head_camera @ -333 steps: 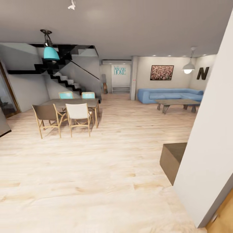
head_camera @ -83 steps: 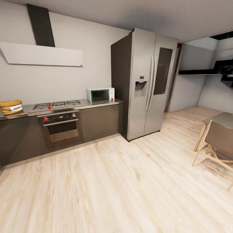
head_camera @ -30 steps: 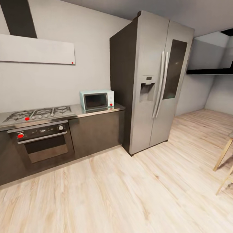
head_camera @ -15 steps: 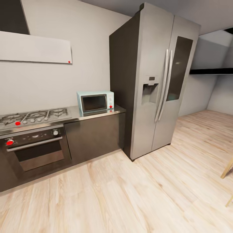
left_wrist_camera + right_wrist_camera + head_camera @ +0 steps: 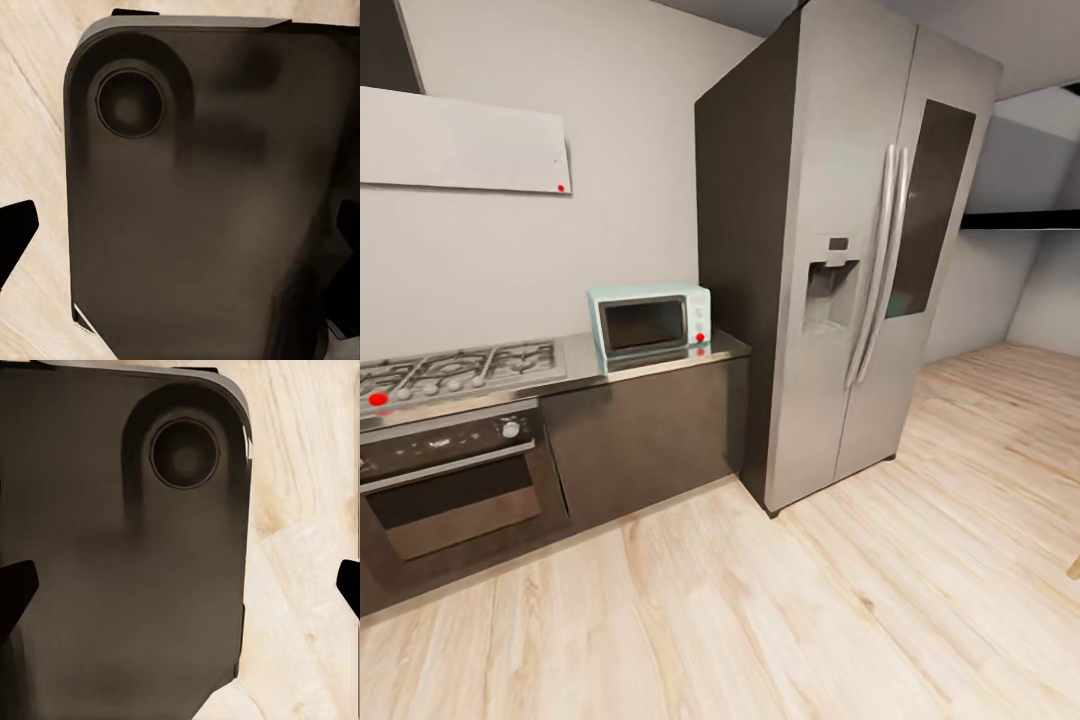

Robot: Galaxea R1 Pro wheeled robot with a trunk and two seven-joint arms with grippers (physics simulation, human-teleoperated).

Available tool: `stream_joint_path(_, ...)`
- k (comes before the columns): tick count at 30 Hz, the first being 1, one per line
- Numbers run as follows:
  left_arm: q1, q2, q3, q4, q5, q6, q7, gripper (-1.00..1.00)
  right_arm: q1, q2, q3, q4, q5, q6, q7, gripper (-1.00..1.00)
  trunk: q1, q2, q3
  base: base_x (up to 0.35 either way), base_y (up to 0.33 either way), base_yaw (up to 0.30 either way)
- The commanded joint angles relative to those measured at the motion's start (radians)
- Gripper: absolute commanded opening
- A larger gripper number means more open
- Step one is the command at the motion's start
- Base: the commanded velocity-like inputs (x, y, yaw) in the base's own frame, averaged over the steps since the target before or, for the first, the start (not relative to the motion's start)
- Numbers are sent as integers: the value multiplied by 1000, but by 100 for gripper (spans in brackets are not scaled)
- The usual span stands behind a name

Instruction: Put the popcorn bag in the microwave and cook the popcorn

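Microwave [image 5: 650,321] sits on countertop [image 5: 660,361] beside fridge [image 5: 840,250]; tool spread unclear.

Def a home kitchen, open-plan. Big steel double-door fridge [image 5: 840,250] w/ dispenser, mint microwave [image 5: 649,320] just left of the fridge on the grey countertop [image 5: 660,362]. Further left of the fridge: gas hob [image 5: 455,365], built-in oven [image 5: 450,480] under it, hood [image 5: 460,140] above. Light wood floor [image 5: 760,620] in front.
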Motion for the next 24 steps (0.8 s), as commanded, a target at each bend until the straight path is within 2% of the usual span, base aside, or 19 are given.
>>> stream_joint_path(1,0,0,1,0,7,-2,0,100,0,0,0,0,0,-4,-1,100,1,0,-1,333,-96,0)
stream_joint_path(12,0,0,1,1,6,-4,0,100,0,2,-6,0,-9,-2,0,100,1,0,-1,333,-126,0)
stream_joint_path(24,0,0,1,1,6,-7,0,100,0,1,0,0,0,0,11,100,1,0,-1,333,-132,0)
